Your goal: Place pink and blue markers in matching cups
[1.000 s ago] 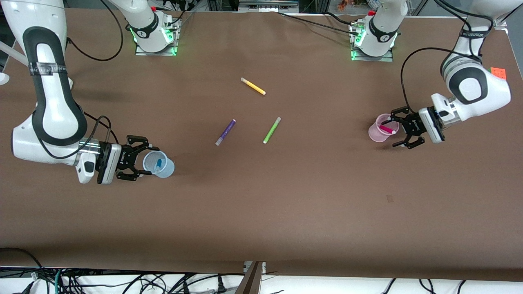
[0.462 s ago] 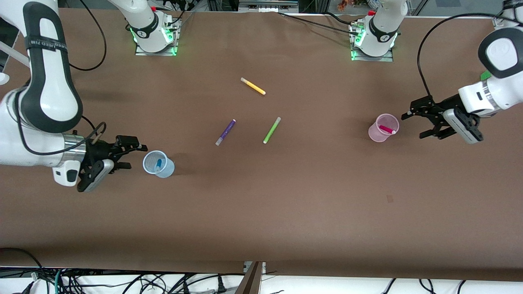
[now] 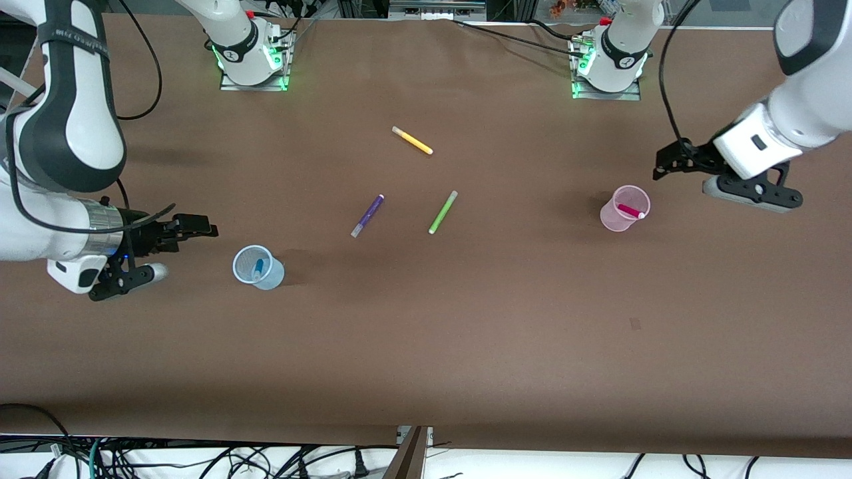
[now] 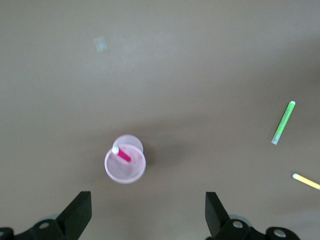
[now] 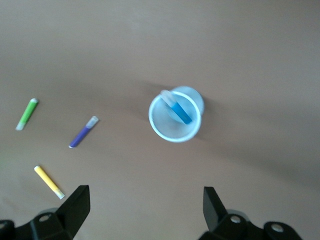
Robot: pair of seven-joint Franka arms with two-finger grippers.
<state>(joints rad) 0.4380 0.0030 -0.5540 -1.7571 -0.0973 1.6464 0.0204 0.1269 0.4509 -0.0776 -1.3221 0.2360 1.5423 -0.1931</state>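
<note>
Front view: a brown bench (image 3: 466, 332) with two robot arms. The pink marker (image 3: 629, 211) leans inside the pink cup (image 3: 623, 209) toward the left arm's end of the bench. The blue marker (image 3: 257, 268) stands inside the blue cup (image 3: 256, 267) toward the right arm's end. The left gripper (image 3: 669, 163) hangs in the air just beside the pink cup, holding nothing. The right gripper (image 3: 193, 227) hangs beside the blue cup, also holding nothing. Between the cups lie a purple marker (image 3: 367, 215), a green marker (image 3: 442, 212) and, farther from the camera, a yellow marker (image 3: 412, 140).

Left wrist view: the pink cup (image 4: 125, 165) sits upright below the camera with the pink marker (image 4: 121, 153) in it. The left gripper's fingers (image 4: 77, 214) are spread wide and empty.

Right wrist view: the blue cup (image 5: 175, 120) holds the blue marker (image 5: 178, 110). The right gripper's fingers (image 5: 75, 206) are likewise spread wide and empty.

Judging from this, both placements look finished, and this is the clearing-away step. The next move seems only to call for lifting both arms off without knocking a cup.
</note>
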